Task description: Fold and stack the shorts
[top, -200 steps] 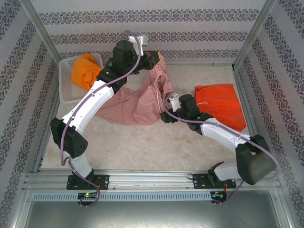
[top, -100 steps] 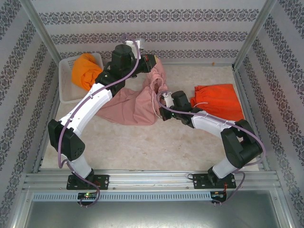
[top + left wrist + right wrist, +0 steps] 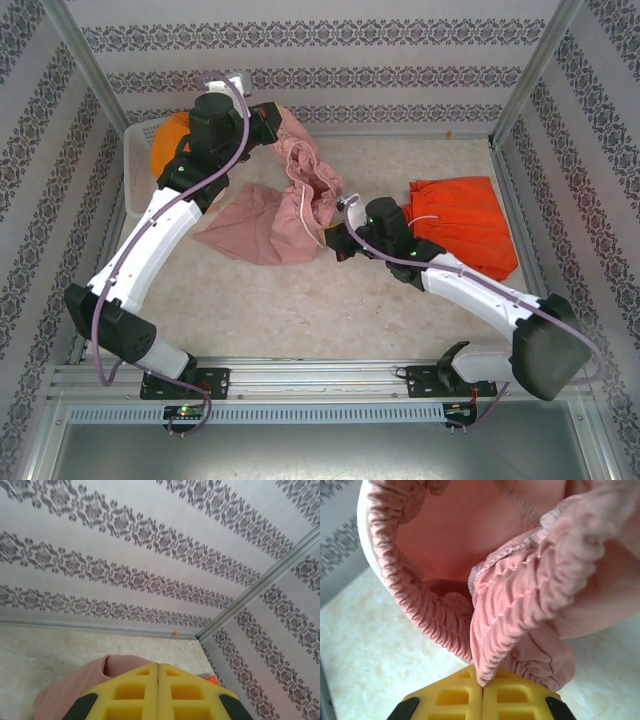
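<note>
While the dusty pink fabric shorts (image 3: 290, 200) hung strung between both arms, one end was lifted near the back wall. Their gathered elastic waist gaped at the right wrist camera, and the middle sagged onto the pale stone-look table (image 3: 300, 310).

Right gripper (image 3: 482, 687): fully closed, pinching only a thin ridge of waistband at the very pad tips.

Left gripper (image 3: 275, 120): closed, raised. Pink cloth sat just under its shut pads, so it was judged held, bite depth not visible.

Risks noted:
- Tip-only pinch on stretchy elastic: pulling the arms apart could slip the band out.
- Possibly one layer caught, so the fold could come out skewed.
- Bright red-orange fabric shorts (image 3: 465, 225) lay flat just beside the right forearm, and a sweep could rumple them.
- Yellow-orange fabric shorts (image 3: 172, 145) in the white plastic mesh basket (image 3: 135, 185) sat close under the left arm, with a snag possible.
</note>
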Robot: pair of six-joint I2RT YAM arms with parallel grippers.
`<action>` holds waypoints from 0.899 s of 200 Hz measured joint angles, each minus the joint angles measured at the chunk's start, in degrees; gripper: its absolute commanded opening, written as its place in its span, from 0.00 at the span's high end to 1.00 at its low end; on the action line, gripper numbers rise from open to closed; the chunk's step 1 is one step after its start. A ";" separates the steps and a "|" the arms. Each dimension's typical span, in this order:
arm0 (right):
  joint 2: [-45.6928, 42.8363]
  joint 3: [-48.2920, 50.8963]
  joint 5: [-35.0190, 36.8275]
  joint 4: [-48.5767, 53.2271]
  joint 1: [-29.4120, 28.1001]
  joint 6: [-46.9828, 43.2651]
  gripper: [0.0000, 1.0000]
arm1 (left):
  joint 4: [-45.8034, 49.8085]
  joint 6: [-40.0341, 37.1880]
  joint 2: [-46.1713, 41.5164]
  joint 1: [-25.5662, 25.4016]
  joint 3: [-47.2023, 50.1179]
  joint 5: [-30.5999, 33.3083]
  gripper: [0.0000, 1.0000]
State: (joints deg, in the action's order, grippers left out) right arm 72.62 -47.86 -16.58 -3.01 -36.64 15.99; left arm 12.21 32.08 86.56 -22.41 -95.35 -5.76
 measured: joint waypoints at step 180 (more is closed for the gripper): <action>-8.79 11.72 -5.27 25.86 33.18 14.43 0.49 | -3.98 -5.09 3.21 -6.47 14.67 5.40 0.00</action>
State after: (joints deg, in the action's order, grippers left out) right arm 63.83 -36.14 -21.85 22.85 -3.46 30.41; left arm 8.23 26.98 89.78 -28.88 -80.68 -0.36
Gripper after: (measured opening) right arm 0.457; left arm 0.999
